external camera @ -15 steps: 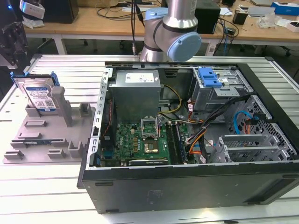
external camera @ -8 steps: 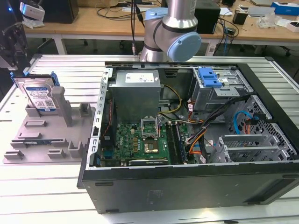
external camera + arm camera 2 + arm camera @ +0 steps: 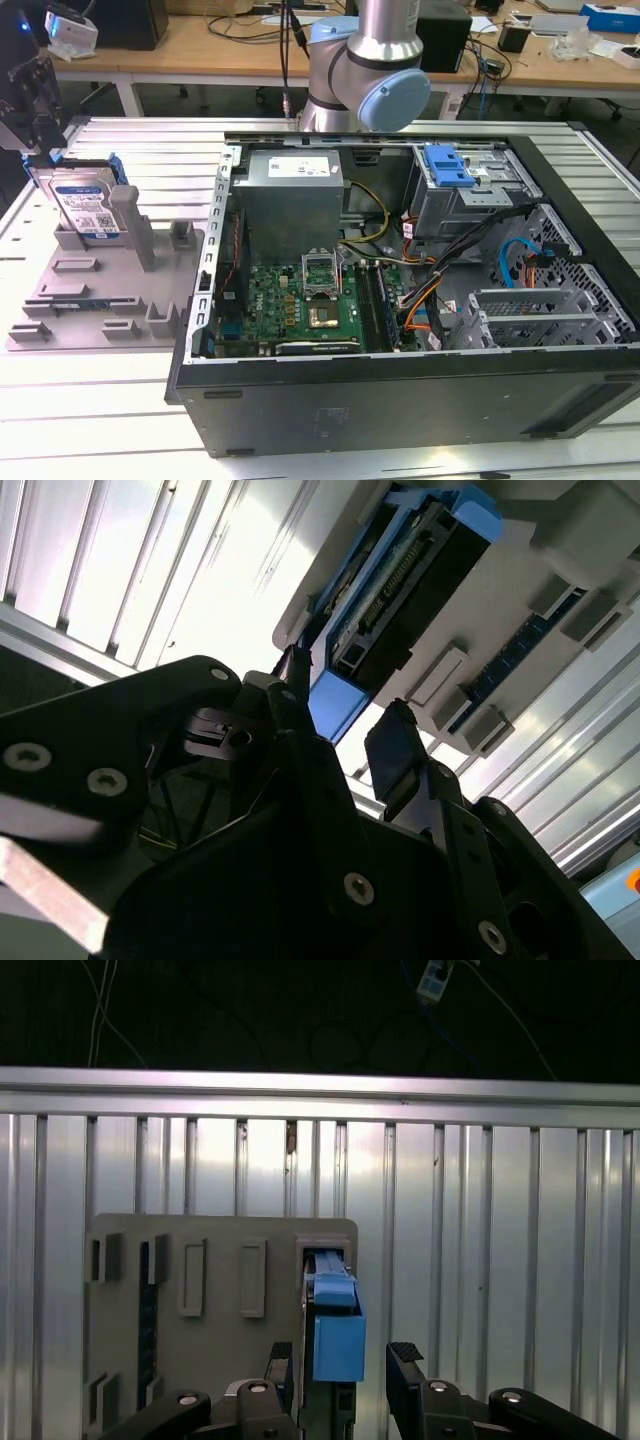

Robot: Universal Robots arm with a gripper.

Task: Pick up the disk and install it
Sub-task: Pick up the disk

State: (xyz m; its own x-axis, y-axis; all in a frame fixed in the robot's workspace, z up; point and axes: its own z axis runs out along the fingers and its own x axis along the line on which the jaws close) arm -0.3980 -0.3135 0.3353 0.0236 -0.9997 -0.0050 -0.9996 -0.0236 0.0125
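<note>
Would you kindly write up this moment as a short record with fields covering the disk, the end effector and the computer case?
disk: standing on edge in a slot of the grey holder, at the exterior view's left
end effector: open, a finger on either side of the disk's upper end; whether it touches cannot be told
computer case: lid off, lying beside the grey holder, at the exterior view's right
task state: disk not yet lifted or installed

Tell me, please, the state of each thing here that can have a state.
disk: upright in a slot of the grey holder, not yet lifted.
gripper: open, jaws on either side of the disk's blue bracket.
computer case: lying on its side, cover off.
</note>
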